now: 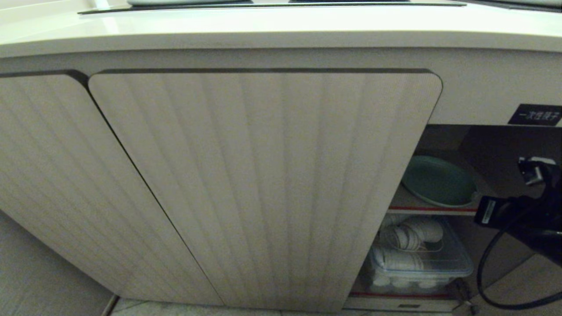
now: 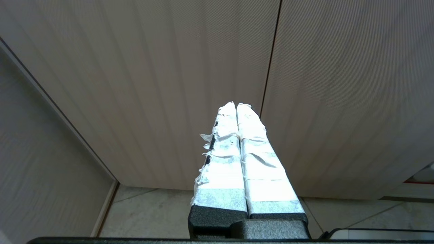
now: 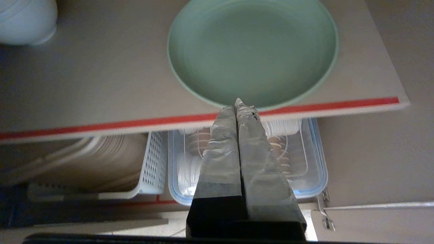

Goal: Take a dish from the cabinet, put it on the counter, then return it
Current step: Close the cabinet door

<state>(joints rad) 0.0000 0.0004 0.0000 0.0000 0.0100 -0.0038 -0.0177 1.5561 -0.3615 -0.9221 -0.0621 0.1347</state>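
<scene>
The mint-green dish (image 1: pixel 439 180) (image 3: pixel 252 51) lies flat on the cabinet's upper shelf (image 3: pixel 101 125), close to the shelf's red front edge. The cabinet (image 1: pixel 263 175) stands with its right-hand part open. My right arm (image 1: pixel 527 210) reaches in from the right. In the right wrist view my right gripper (image 3: pixel 237 103) is shut, its taped fingers pressed together with nothing between them, the tips just in front of the dish's near rim. My left gripper (image 2: pixel 236 105) is shut and empty, parked facing the closed ribbed doors. The counter (image 1: pixel 263 30) runs above.
Below the shelf sit a clear lidded bin (image 1: pixel 421 259) (image 3: pixel 315 169) of white dishes and a white perforated basket (image 3: pixel 149 169). A white bowl (image 3: pixel 27 20) stands further along the shelf. A black label (image 1: pixel 535 115) is above the opening. A black cable (image 1: pixel 483 272) hangs from my right arm.
</scene>
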